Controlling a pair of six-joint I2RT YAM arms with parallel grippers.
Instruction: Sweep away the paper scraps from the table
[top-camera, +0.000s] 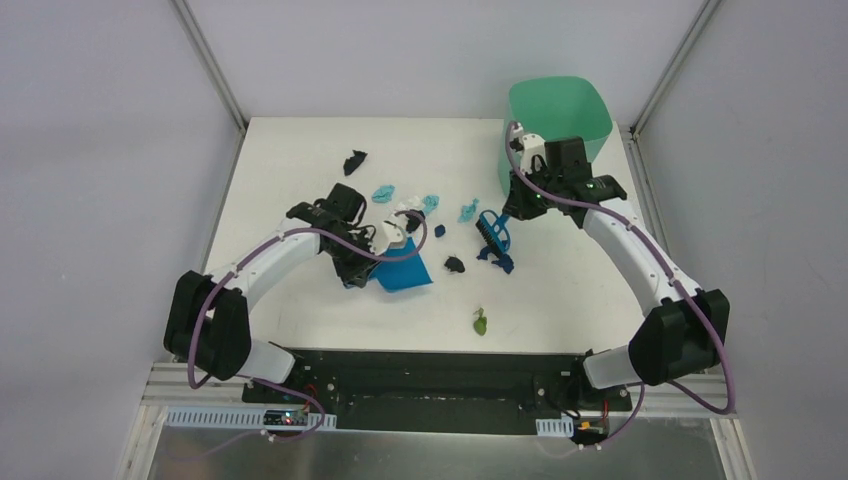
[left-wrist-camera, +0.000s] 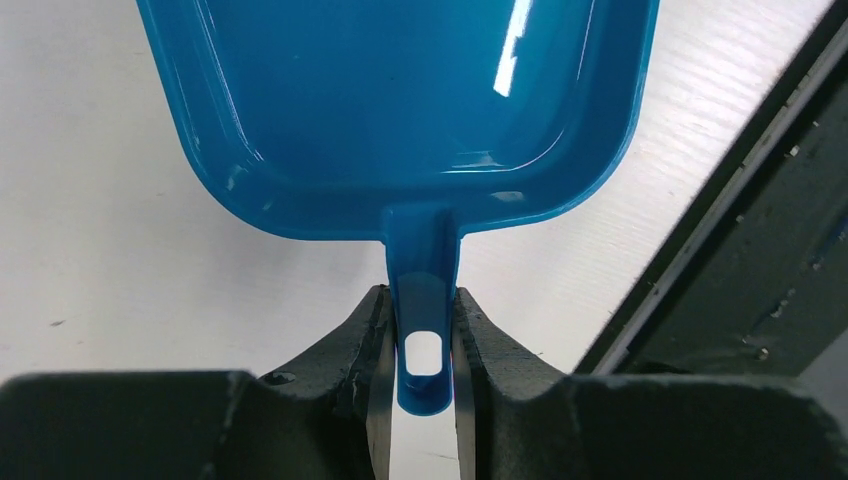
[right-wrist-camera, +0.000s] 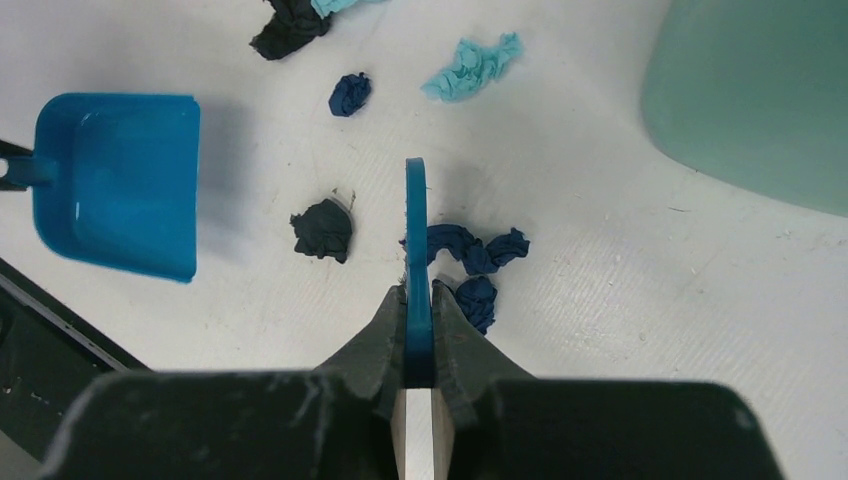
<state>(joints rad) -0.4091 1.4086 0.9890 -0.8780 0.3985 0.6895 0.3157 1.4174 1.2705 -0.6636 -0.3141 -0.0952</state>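
A glossy blue plastic dustpan, a shallow tray with rounded corners, filled the upper part of the view. Its short flat handle, pierced by a small hanging hole, ran down from the tray into the left pincer, whose dark fingers pressed against both sides of it. The white counter lay beneath the dustpan. A black edge strip ran diagonally to the dustpan's right.

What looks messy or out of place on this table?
Crumpled paper scraps lie scattered over the middle of the table, none yet in the blue dustpan. One green scrap sits alone near the front edge, far from the rest.
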